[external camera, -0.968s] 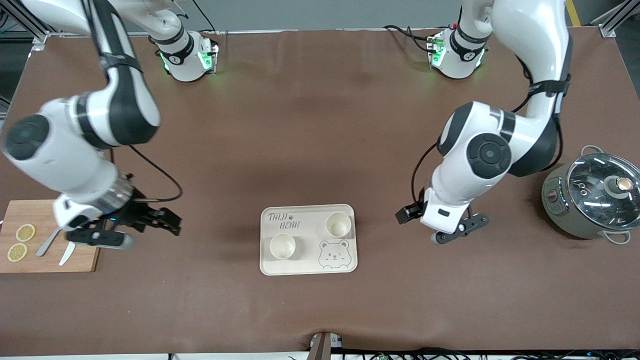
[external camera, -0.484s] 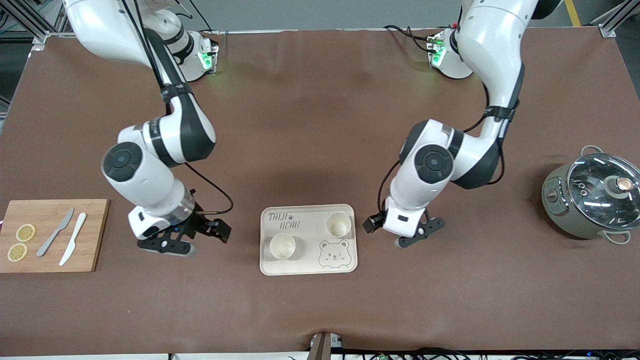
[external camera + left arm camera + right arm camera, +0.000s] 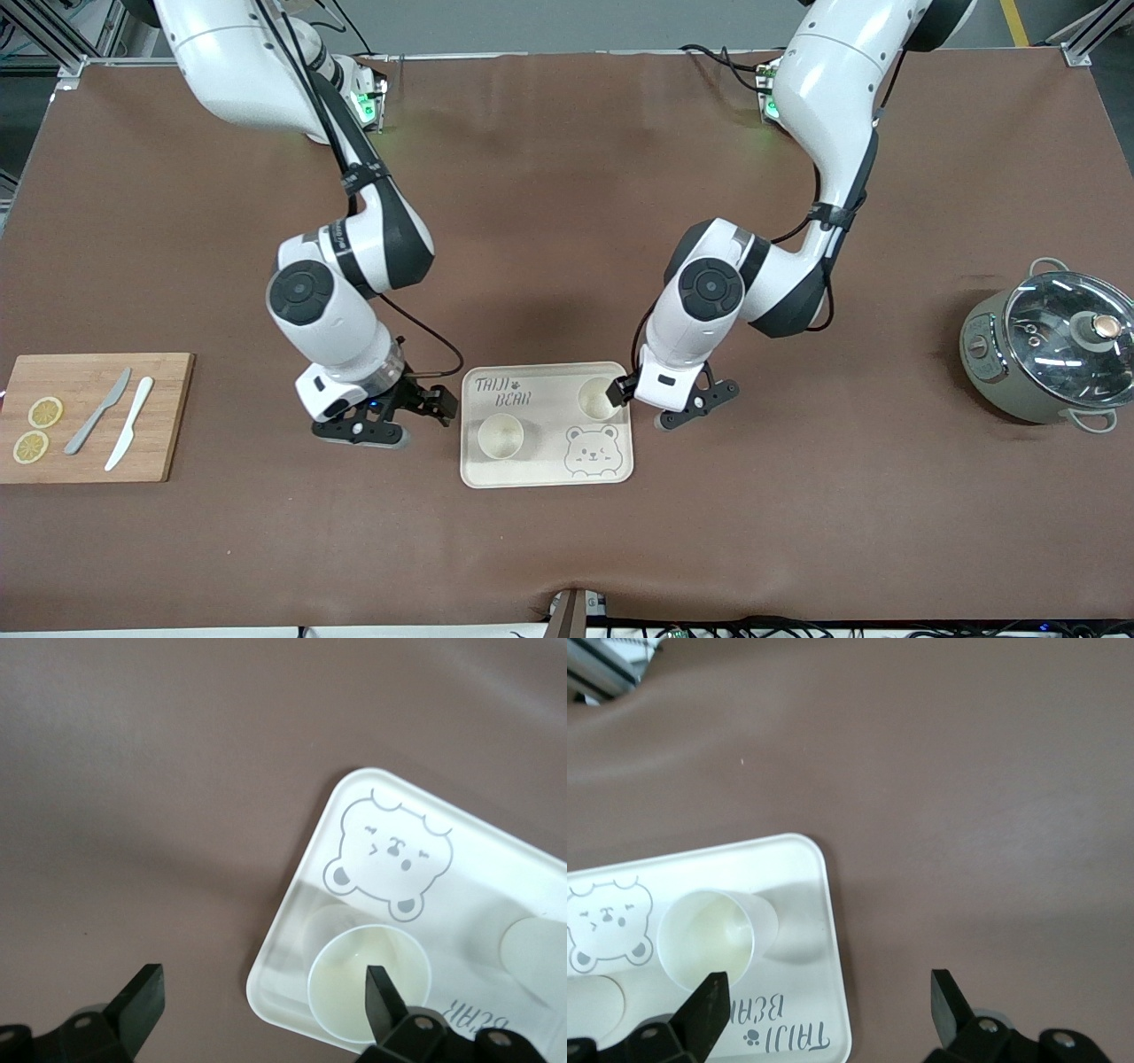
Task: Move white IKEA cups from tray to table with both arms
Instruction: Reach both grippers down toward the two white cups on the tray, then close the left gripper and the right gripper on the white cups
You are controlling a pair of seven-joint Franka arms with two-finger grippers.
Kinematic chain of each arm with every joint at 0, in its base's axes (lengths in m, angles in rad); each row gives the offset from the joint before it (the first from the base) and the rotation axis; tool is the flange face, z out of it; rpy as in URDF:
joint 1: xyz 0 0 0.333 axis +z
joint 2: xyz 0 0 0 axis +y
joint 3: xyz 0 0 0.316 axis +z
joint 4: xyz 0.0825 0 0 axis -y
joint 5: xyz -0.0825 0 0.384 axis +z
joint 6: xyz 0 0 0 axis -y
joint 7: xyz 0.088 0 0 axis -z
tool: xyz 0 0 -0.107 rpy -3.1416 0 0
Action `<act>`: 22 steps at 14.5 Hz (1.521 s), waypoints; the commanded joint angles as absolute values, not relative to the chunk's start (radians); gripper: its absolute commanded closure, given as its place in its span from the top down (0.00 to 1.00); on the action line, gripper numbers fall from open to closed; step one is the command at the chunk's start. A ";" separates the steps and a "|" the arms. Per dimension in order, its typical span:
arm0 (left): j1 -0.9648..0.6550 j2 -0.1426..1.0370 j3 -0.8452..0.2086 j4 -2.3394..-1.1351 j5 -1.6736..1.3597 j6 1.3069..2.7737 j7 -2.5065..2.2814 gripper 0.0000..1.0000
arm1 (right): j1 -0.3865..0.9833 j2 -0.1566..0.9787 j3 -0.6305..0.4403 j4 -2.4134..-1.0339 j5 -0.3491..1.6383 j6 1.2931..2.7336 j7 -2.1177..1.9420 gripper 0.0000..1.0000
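Two white IKEA cups stand upright on the cream bear-printed tray [image 3: 549, 474]. One cup [image 3: 500, 437] is nearer the front camera, toward the right arm's end. The other cup [image 3: 598, 399] is farther, toward the left arm's end. My right gripper [image 3: 361, 434] is open and empty, well above the table near the tray's end; its wrist view shows the nearer cup [image 3: 704, 939] and the gripper [image 3: 828, 1005]. My left gripper [image 3: 695, 406] is open and empty beside the tray's other end; in its wrist view [image 3: 261, 1001] one fingertip [image 3: 381, 988] overlaps the farther cup [image 3: 354, 983].
A wooden cutting board [image 3: 168, 416] with two knives and lemon slices lies at the right arm's end of the table. A grey pot with a glass lid [image 3: 1054, 346] stands at the left arm's end. Brown table surface surrounds the tray.
Both arms have swung in from the table's ends toward the tray, and both grippers now hover near it. The cups and tray have not moved.
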State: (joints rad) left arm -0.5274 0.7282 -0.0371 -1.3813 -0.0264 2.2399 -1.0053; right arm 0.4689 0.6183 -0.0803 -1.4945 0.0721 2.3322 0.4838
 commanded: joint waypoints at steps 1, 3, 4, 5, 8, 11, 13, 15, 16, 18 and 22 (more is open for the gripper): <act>-0.546 0.762 -0.032 -1.356 -0.034 2.258 -1.025 1.00 | 0.497 0.673 -0.089 -1.465 0.046 2.364 0.520 1.00; -0.561 0.791 -0.031 -1.356 -0.032 2.298 -1.048 1.00 | 0.511 0.693 -0.089 -1.465 0.048 2.387 0.522 1.00; -0.571 0.804 -0.031 -1.356 -0.031 2.318 -1.051 1.00 | 0.512 0.702 -0.089 -1.463 0.048 2.388 0.522 1.00; -0.574 0.813 -0.031 -1.356 -0.031 2.324 -1.051 1.00 | 0.518 0.712 -0.089 -1.459 0.048 2.393 0.523 1.00; -0.588 0.822 -0.029 -1.359 -0.026 2.326 -1.051 1.00 | 0.546 0.768 -0.089 -1.453 0.045 2.474 0.572 1.00; -0.595 0.831 -0.028 -1.359 -0.026 2.326 -1.054 1.00 | 0.554 0.799 -0.089 -1.428 0.046 2.485 0.594 1.00; -0.597 0.831 -0.025 -1.359 -0.026 2.326 -1.084 0.97 | 0.554 0.808 -0.089 -1.422 0.048 2.487 0.597 1.00; -0.597 0.830 -0.025 -1.359 -0.028 2.326 -1.092 0.68 | 0.555 0.827 -0.089 -1.407 0.048 2.490 0.609 1.00; -0.597 0.830 -0.025 -1.359 -0.028 2.326 -1.101 0.55 | 0.557 0.837 -0.089 -1.399 0.049 2.490 0.609 1.00; -0.597 0.830 -0.025 -1.359 -0.028 2.326 -1.103 0.31 | 0.557 0.845 -0.089 -1.390 0.049 2.490 0.615 1.00; -0.597 0.830 -0.023 -1.359 -0.026 2.326 -1.103 0.00 | 0.555 0.854 -0.089 -1.384 0.048 2.490 0.614 1.00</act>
State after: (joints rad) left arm -0.5849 0.8203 -0.0347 -1.3786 -0.0264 2.3242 -1.0826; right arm 0.5504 0.8282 -0.0833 -1.4212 0.0607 2.4933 0.5864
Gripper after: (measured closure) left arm 0.722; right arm 0.000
